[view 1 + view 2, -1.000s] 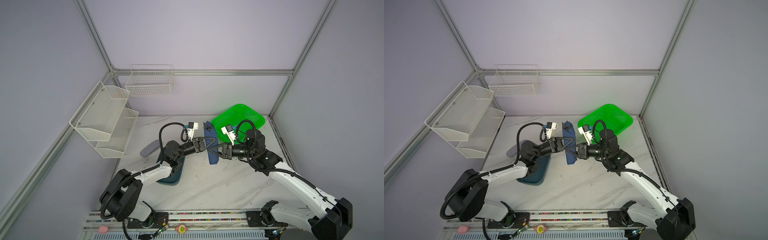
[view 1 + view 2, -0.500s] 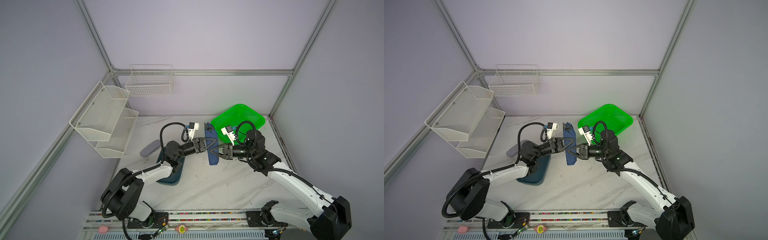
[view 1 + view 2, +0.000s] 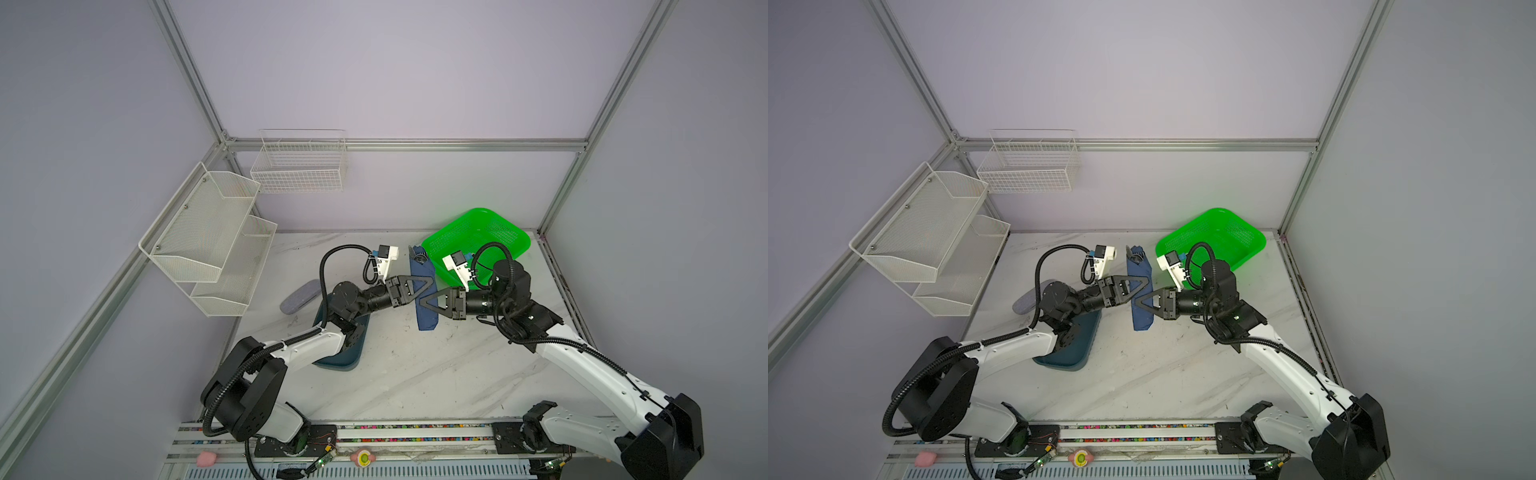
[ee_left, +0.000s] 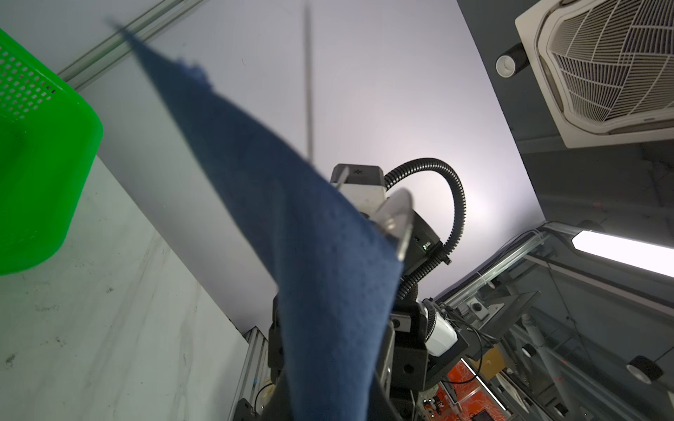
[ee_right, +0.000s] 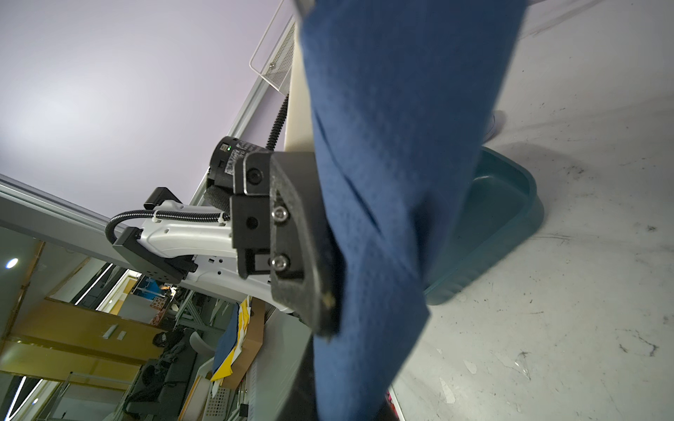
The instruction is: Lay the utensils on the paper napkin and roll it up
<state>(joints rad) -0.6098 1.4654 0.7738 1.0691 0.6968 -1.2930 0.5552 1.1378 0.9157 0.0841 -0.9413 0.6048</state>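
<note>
- Showing the paper napkin [image 3: 427,320] [image 3: 1142,322] rolled into a long navy bundle at the centre of both top views, running up and down the frame.
- Showing the utensils [image 3: 419,258] [image 3: 1134,258] as silvery tips poking out of the bundle's upper end, just left of the green basket [image 3: 498,224].
- Reaching in from the left of the frame with the left hand [image 3: 426,286] [image 3: 1144,286], laying a black triangular finger across the bundle at mid-length.
- Reaching in from the right with the right hand [image 3: 422,301] [image 3: 1140,302], meeting the bundle just below the left hand, the two tips nearly touching.
- Filling the middle of the left wrist view with the napkin [image 4: 310,255], slanting from upper left to lower centre, possibly raised off the table [image 3: 415,374].
- Pressing one black finger [image 5: 299,237] of the left hand flat against the bundle [image 5: 383,145], left of centre in the right wrist view.
- Hiding both hands' fingertip gaps behind the roll, leaving wide, narrow or clamped impossible to tell for either.
- Keeping the teal tray [image 3: 345,357] under the left arm, lower left of centre, with the grey case [image 3: 299,297] just beyond its upper left corner.
</note>
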